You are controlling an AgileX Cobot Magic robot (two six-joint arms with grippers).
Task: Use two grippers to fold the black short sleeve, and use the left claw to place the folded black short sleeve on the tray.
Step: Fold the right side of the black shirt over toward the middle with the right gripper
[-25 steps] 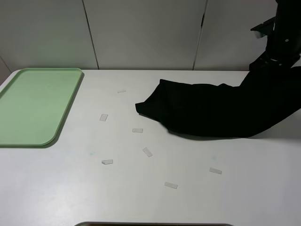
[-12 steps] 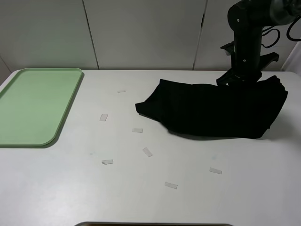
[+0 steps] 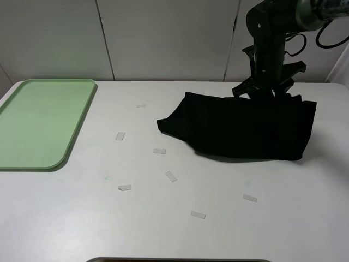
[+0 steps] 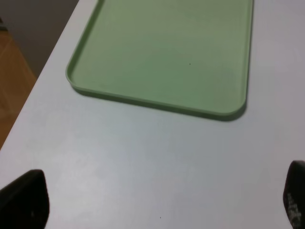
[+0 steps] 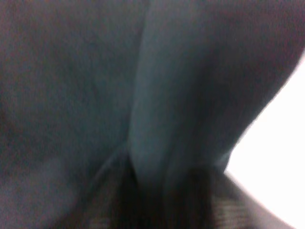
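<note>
Exterior high is showing black short sleeve [image 3: 245,131] lying part-folded on bench [image 3: 82,218], not yet on tray [image 3: 38,120]; left gripper [image 4: 159,198] gaping empty; right gripper [image 3: 265,93] at cloth, hold untellable.

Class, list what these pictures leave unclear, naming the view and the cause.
- Right gripper jaws: exterior high, black against the black short sleeve; right wrist, blurred fabric fills the view.
- Left gripper: outside exterior high's edge; left wrist cuts off all but its jaw tips.

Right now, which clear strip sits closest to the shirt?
The strip just in front of the shirt's left end. All the other strips lie farther from the fabric.
</note>
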